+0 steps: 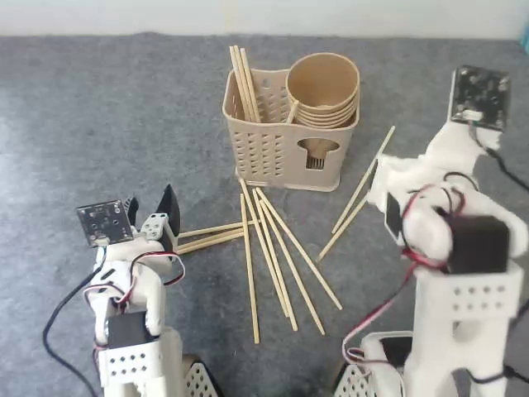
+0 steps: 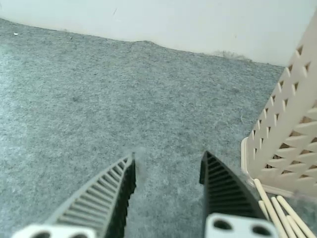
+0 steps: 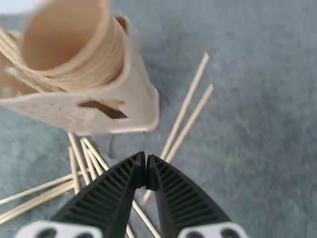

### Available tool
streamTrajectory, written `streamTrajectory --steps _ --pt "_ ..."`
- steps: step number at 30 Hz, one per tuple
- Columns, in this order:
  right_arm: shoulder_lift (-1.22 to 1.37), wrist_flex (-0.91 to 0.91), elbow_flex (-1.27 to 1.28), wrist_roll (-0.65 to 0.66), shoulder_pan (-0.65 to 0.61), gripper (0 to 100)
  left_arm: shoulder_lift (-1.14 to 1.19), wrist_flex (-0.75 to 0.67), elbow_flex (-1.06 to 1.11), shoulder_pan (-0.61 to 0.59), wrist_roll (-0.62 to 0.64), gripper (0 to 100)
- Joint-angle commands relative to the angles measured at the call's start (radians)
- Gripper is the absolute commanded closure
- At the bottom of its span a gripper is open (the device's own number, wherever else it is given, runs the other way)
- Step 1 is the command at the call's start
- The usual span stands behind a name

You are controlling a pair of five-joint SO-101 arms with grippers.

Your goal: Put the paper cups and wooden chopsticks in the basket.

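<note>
High view: the basket (image 1: 281,141) stands upright toward the far edge of the desk (image 1: 83,124), about midway along it. A nested stack of paper cups (image 1: 324,87) sits mouth up in the basket's right part. A bundle of wooden chopsticks (image 1: 245,83) leans in the left part, tips above the rim. Loose chopsticks (image 1: 277,256) lie fanned on the desk from the basket's foot toward the near edge. A side pair of chopsticks (image 1: 364,194) lies close together off the basket's right front corner. Three crosswise chopsticks (image 1: 211,236) lie with their ends just beside the left fingers (image 1: 169,207). The left fingers are partly open and hold nothing, low over the desk toward the near left corner. The right fingers (image 3: 124,191) are pressed together at the tips with nothing between them, above the chopsticks near the basket's right front corner.
</note>
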Motion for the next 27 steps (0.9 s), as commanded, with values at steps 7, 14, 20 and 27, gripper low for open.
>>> streamTrajectory --steps 7,14,20,27 --pt "-0.018 -0.410 0.430 -0.158 0.081 99.0 -0.020 0.005 -0.010 -0.005 -0.009 80" --pt "0.071 -0.622 0.555 -0.218 0.079 98.9 -0.020 0.005 -0.010 -0.005 -0.009 80" --pt "0.374 -0.645 0.410 -0.218 0.082 98.9 -0.020 0.005 -0.010 -0.003 -0.009 80" --pt "0.702 -0.653 0.143 -0.215 0.117 98.9 -0.020 0.005 -0.010 -0.003 -0.009 80"
